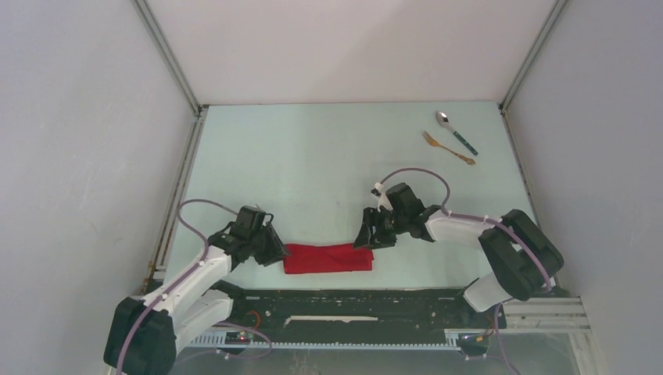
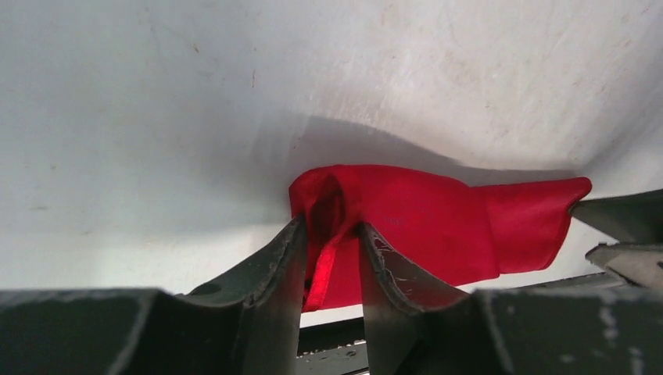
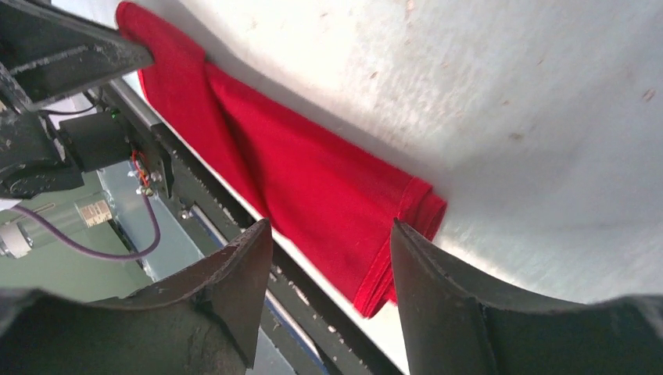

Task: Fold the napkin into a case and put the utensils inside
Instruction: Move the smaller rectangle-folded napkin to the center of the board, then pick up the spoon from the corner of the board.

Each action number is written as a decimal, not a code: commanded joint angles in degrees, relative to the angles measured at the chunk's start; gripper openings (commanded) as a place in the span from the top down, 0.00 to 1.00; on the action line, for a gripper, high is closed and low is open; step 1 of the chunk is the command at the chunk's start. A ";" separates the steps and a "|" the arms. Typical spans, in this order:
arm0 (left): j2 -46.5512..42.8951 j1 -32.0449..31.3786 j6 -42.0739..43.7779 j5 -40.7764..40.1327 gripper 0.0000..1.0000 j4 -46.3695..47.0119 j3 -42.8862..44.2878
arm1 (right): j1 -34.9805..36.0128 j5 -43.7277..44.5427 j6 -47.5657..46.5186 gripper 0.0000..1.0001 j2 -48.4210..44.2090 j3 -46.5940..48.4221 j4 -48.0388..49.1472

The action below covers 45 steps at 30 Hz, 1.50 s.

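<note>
The red napkin [image 1: 328,258] lies as a narrow folded strip, the case, near the table's front edge. My left gripper [image 1: 278,251] is at its left end. In the left wrist view the left gripper [image 2: 330,223] stands open a little, with a loose fold of the napkin [image 2: 438,226] between its fingertips. My right gripper [image 1: 366,238] hovers over the right end. In the right wrist view the right gripper [image 3: 332,223] is open and the layered end of the napkin [image 3: 313,172] shows below it, untouched. The spoon [image 1: 456,131] and the fork [image 1: 448,148] lie together at the far right.
A black rail [image 1: 352,301] runs along the table's front edge just in front of the napkin. Grey walls close the table in on the left [image 1: 86,156], back and right. A purple cable [image 1: 414,173] loops over the right wrist.
</note>
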 commanded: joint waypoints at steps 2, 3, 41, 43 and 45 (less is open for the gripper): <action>-5.19 -0.33 2.32 -3.30 0.62 -4.58 5.57 | 1.53 2.87 -0.17 0.34 -8.89 2.49 -6.07; -5.80 -0.34 2.50 -2.74 0.61 -5.30 6.16 | 1.27 3.01 -0.29 0.34 -9.86 2.50 -6.99; 1.74 -1.13 34.22 23.16 0.41 -3.22 30.26 | -41.58 34.48 -55.90 0.07 52.80 98.75 -46.83; 3.92 -1.13 34.50 23.42 0.42 -3.13 30.38 | -42.03 33.29 -57.24 0.07 56.24 103.12 -47.29; 5.61 -1.13 34.53 24.12 0.42 -2.70 30.27 | -41.92 32.87 -58.78 0.07 58.87 106.41 -47.25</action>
